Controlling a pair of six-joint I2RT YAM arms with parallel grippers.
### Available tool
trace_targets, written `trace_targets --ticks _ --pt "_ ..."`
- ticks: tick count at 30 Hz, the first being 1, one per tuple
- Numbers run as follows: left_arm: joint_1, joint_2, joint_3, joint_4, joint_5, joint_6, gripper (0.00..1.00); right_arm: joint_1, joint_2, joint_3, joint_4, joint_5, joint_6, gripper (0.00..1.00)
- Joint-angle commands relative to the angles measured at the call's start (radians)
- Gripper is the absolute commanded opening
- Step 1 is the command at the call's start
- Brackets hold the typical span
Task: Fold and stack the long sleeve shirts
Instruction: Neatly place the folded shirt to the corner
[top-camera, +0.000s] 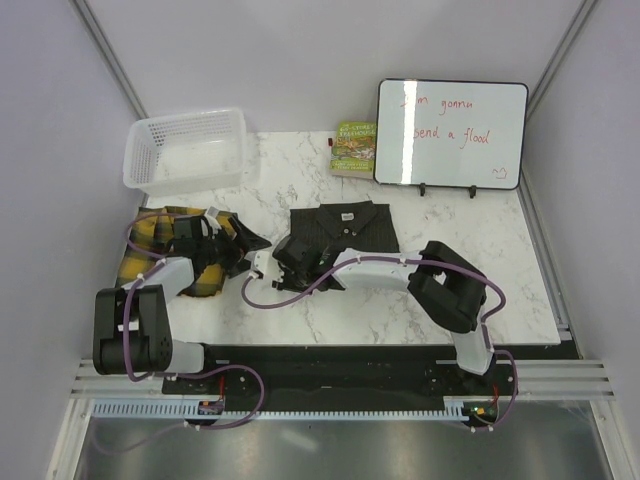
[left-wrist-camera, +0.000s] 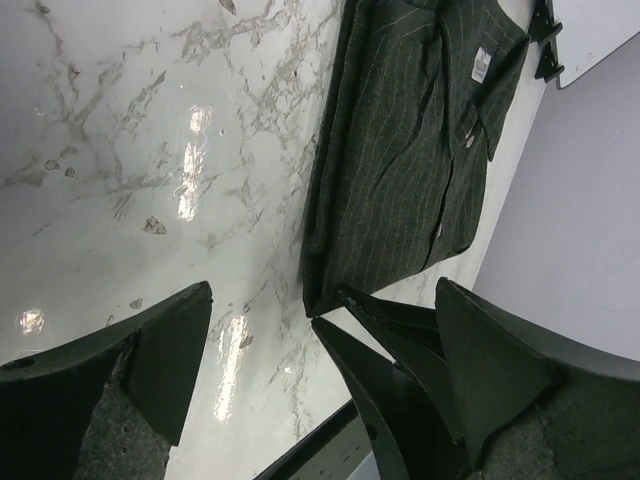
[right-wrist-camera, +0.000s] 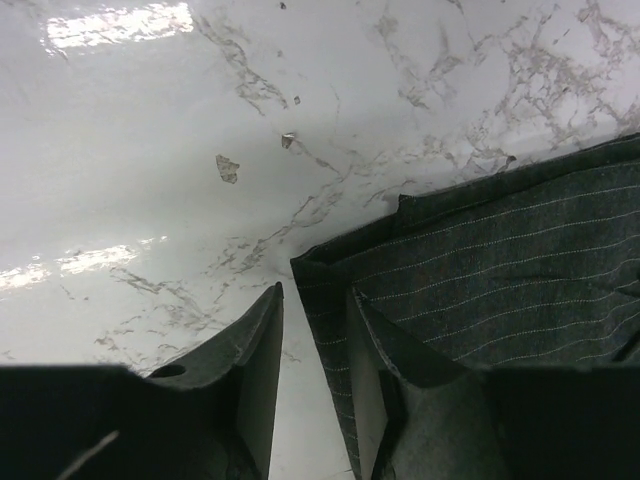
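The dark pinstripe shirt (top-camera: 345, 225) lies folded at the table's middle, collar toward the back. It also shows in the left wrist view (left-wrist-camera: 410, 140) and the right wrist view (right-wrist-camera: 500, 270). My right gripper (top-camera: 288, 260) is at its near-left corner. In the right wrist view the right gripper (right-wrist-camera: 315, 292) is closing, with the shirt's corner edge between its jaws and one finger (right-wrist-camera: 385, 345) over the cloth. The yellow-and-black plaid shirt (top-camera: 150, 245) lies bunched at the left, partly under my left arm. My left gripper (top-camera: 245, 250) (left-wrist-camera: 322, 290) is wide open and empty, just left of the dark shirt's corner.
A white mesh basket (top-camera: 185, 150) stands at the back left. A green book (top-camera: 352, 148) and a whiteboard (top-camera: 450, 133) stand at the back right. The right gripper's fingers (left-wrist-camera: 390, 340) show close in front of the left wrist camera.
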Motion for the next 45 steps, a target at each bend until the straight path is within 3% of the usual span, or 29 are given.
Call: trace_targets --ticks 1,6,14,19,27,41,45 --pt "0.006 0.016 0.025 -0.011 -0.017 -0.035 0.99 0.009 0.032 0.002 0.069 0.084 -0.026 0.32" --pt "0.006 0.057 0.040 -0.015 0.000 -0.032 0.99 -0.010 0.015 -0.006 0.090 0.093 -0.026 0.00" --pt "-0.011 0.109 0.049 0.015 0.021 -0.042 0.99 -0.025 -0.084 0.031 0.023 -0.020 0.011 0.00" --pt "-0.058 0.128 0.014 0.186 0.026 -0.125 0.99 -0.045 -0.104 0.041 -0.014 -0.054 0.009 0.00" --pt "-0.218 0.235 0.057 0.331 -0.005 -0.232 0.99 -0.054 -0.137 0.041 -0.045 -0.098 0.006 0.00" --pt "-0.287 0.433 0.149 0.338 0.001 -0.288 0.99 -0.057 -0.201 0.075 -0.095 -0.160 0.069 0.00" --pt "-0.290 0.429 0.149 0.322 0.008 -0.288 0.86 -0.053 -0.206 0.086 -0.100 -0.178 0.100 0.00"
